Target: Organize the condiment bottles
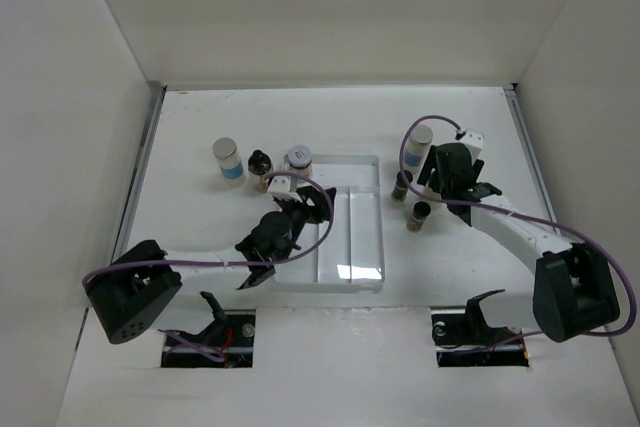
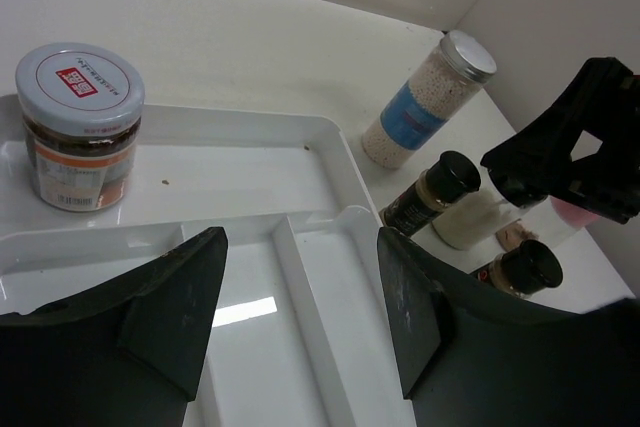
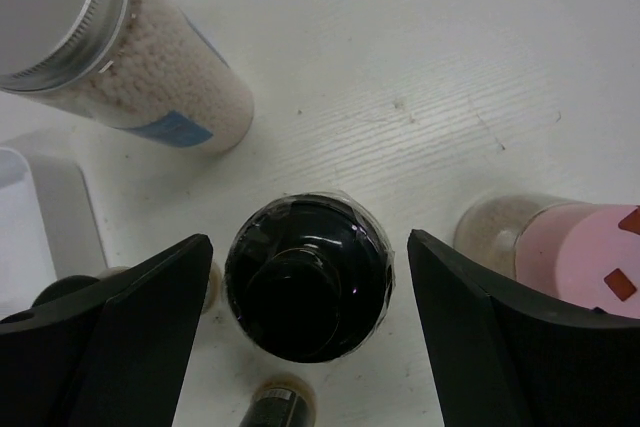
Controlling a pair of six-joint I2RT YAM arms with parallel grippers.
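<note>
Right gripper [image 3: 310, 247] jaws stand wide, straddling a black-capped bottle [image 3: 308, 292] with a gap on each side. A silver-capped bottle [image 3: 120, 67] and a pink-capped jar [image 3: 575, 257] stand near. Left gripper [image 2: 300, 267] jaws are parted and hold nothing, above the divided tray [image 2: 250, 162]. A white-lidded jar [image 2: 80, 127] stands in its far compartment.

Upright condiment bottles [image 1: 229, 160], two clusters

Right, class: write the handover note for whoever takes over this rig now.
Left gripper: open, empty, over the tray.
Right gripper: open, straddling a black-capped bottle from above, not touching it.
Done: white-lidded jar stands in the tray's far compartment.
To do: blue-labelled bottle and small dark bottle left of the tray; tall silver-capped bottle, pink-capped bottle and the straddled one on its right, all outside it.
</note>
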